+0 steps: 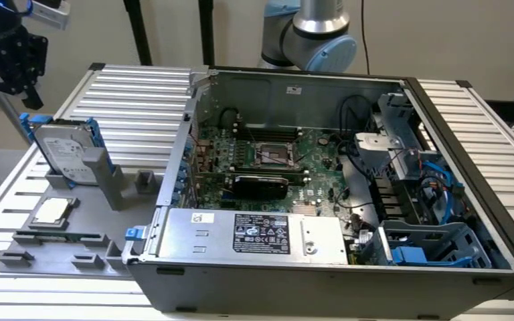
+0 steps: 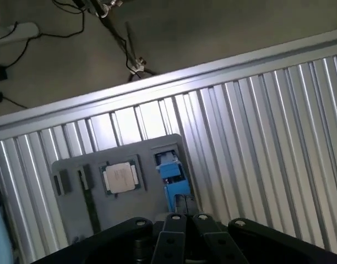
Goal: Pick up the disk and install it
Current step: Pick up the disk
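Exterior view: soft, even overhead light. Mild glare on the table [image 1: 471, 134] slats. Case [image 1: 328, 90] interior is darker, with the deepest shadow along its wall on the exterior view's right. Wrist view: slats blown out near the table edge, floor [image 2: 223, 33] dim.

Disk [image 1: 63, 152] — silver-grey HDD, white label w/ dark print, bright blue carrier rails along both long edges. Stands about upright on a short end, label facing out, slotted in grey fixture [image 1: 96, 217] at exterior view's left — outside PC case [image 1: 284, 87], not installed. Wrist view: edge-on, mostly blue.
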`<state>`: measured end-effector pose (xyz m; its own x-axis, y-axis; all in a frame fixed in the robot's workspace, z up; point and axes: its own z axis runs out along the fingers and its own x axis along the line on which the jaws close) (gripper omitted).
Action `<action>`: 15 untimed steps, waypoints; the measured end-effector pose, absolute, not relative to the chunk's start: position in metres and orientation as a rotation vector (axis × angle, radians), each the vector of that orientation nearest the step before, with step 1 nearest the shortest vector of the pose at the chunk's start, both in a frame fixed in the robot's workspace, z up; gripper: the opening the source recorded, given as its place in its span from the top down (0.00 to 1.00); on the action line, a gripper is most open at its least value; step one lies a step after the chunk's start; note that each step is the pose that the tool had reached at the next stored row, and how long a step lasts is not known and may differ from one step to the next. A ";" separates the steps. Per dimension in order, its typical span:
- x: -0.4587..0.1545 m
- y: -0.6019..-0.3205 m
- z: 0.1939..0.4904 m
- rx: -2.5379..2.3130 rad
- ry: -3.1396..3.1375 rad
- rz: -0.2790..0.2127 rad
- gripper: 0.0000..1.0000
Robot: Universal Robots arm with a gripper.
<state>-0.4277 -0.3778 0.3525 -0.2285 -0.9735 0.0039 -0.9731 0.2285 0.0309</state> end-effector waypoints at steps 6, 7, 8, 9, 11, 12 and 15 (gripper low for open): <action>-0.428 -0.378 0.352 2.039 -2.359 -0.033 1.00; -0.428 -0.378 0.352 2.053 -2.347 -0.033 1.00; -0.428 -0.378 0.352 2.065 -2.335 -0.032 1.00; -0.428 -0.378 0.352 2.077 -2.324 -0.032 1.00; -0.428 -0.378 0.352 2.096 -2.307 -0.032 1.00; -0.428 -0.378 0.351 2.106 -2.298 -0.032 1.00; -0.428 -0.380 0.350 2.128 -2.277 -0.032 0.00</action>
